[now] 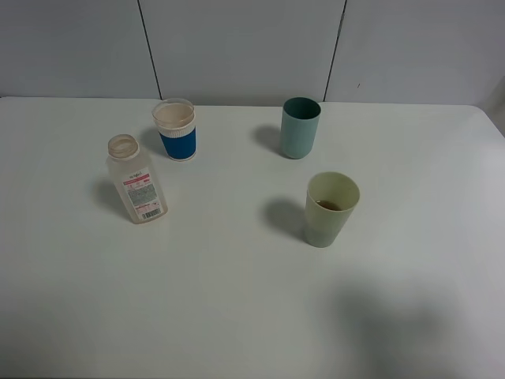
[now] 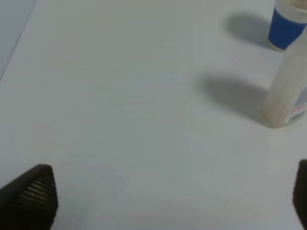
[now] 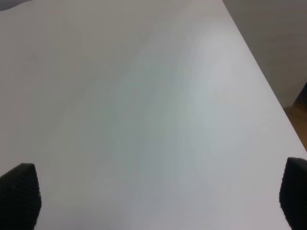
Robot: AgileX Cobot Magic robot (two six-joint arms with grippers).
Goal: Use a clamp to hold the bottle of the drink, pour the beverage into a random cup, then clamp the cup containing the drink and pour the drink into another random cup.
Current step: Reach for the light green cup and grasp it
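Three cups: blue-banded cup (image 1: 175,130) just behind bottle (image 1: 136,180); teal cup (image 1: 301,126), green cup (image 1: 323,227) well apart from it.
Progress: we judge bottle pour done, cup-to-cup pour pending; green cup holds drink (image 1: 330,205).
Left gripper (image 2: 165,196): spread, near bottle.
Right gripper (image 3: 157,191): spread, empty.

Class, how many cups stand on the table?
3: a blue-banded cup behind the bottle, a teal cup further right at the back, and a pale green cup nearer the front. None appears hidden.
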